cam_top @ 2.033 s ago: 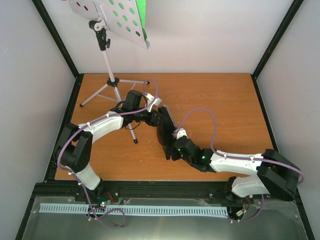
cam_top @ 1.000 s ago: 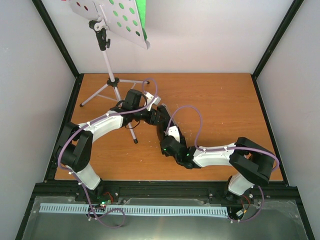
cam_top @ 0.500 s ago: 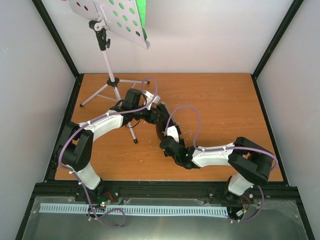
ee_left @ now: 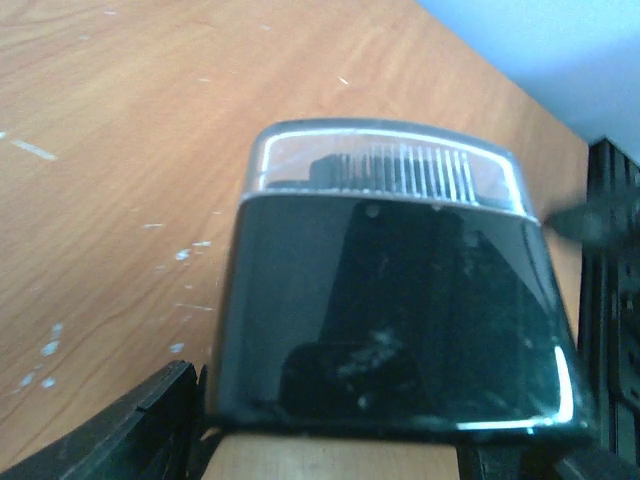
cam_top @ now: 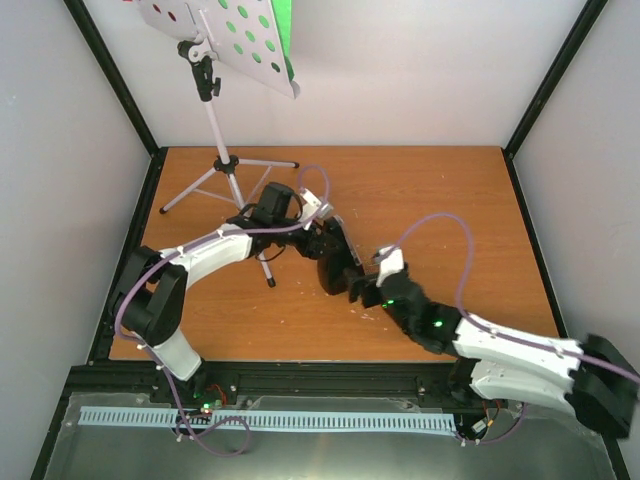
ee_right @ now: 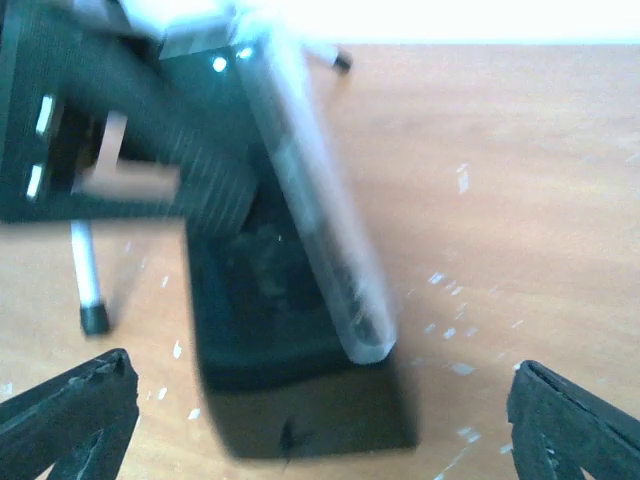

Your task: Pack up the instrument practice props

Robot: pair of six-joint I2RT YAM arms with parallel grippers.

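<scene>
The black pyramid metronome (cam_top: 336, 268) lies tilted near the table's middle, its clear cover (ee_left: 385, 165) facing away from the left wrist camera. My left gripper (cam_top: 322, 243) is shut on the metronome's (ee_left: 390, 300) upper part, with fingers (ee_left: 140, 420) on either side. My right gripper (cam_top: 362, 285) is open and empty, just right of the metronome (ee_right: 270, 290), not touching it. The music stand's pale perforated desk (cam_top: 225, 40) stands at the back left on silver tripod legs (cam_top: 230, 175). A green sheet (cam_top: 283, 30) and a red sheet (cam_top: 170, 15) rest on the desk.
One tripod leg (cam_top: 266, 268) with a black foot reaches forward under my left arm and shows in the right wrist view (ee_right: 85, 270). Black frame posts stand at the table's back corners. White scuff marks dot the wooden table (cam_top: 450, 200).
My right gripper has pulled back to the right, away from the metronome it was against. My left gripper has shifted slightly right with the metronome.
</scene>
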